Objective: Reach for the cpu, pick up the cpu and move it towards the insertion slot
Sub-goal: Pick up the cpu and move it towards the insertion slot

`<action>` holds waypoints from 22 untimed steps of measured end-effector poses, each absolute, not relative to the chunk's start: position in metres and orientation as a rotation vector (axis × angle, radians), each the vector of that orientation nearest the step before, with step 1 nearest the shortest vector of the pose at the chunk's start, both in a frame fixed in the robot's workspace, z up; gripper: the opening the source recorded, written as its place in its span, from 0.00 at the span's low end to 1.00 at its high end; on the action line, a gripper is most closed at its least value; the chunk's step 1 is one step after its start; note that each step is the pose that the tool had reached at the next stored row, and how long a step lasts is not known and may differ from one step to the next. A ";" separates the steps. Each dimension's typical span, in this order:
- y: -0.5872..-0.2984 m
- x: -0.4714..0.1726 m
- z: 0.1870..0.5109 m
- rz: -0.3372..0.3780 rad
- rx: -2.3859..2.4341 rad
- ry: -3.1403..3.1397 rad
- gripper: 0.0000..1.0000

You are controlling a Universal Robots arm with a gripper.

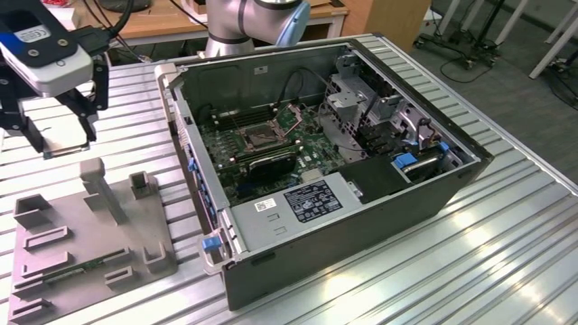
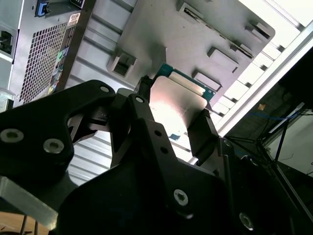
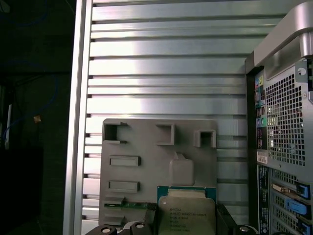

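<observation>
Pincer at ten o'clock in the exterior view, its black fingers clamped on opposite edges of the chip. The chip, a flat square with a pale metal face and a green rim, hangs in the air clear of the tray.

Tray: a grey plastic holder lying flat on the slatted metal desk, at eight o'clock in the exterior view. It has several raised posts and shallow pockets. A long green memory stick lies in one narrow groove. In the first wrist view the shallow square recess shows its bare grey floor.

Computer case: a dark box lying on its side at the centre of the exterior view, its side panel off, just beside the tray. Inside it sits the green board. The board carries the socket, a square with a silvery frame and a dark centre. Black cables and metal drive cages fill the case toward two o'clock.

The socket lies well apart from the chip, toward three o'clock of the pincer. The arm's base stands at twelve o'clock, behind the case.
</observation>
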State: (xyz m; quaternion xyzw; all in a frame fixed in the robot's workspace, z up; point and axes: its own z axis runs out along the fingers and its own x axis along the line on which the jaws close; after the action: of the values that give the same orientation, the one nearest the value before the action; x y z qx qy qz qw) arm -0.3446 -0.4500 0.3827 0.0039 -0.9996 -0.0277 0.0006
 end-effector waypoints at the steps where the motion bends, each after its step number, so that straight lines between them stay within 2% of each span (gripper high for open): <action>1: -0.450 -0.344 0.383 -0.087 0.012 -3.139 0.55; 22: -0.450 -0.337 0.383 -0.087 0.012 -3.139 0.55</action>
State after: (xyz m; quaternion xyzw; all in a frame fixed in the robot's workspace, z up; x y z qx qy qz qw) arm -0.3367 -0.4500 0.3826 0.0039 -0.9996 -0.0277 0.0006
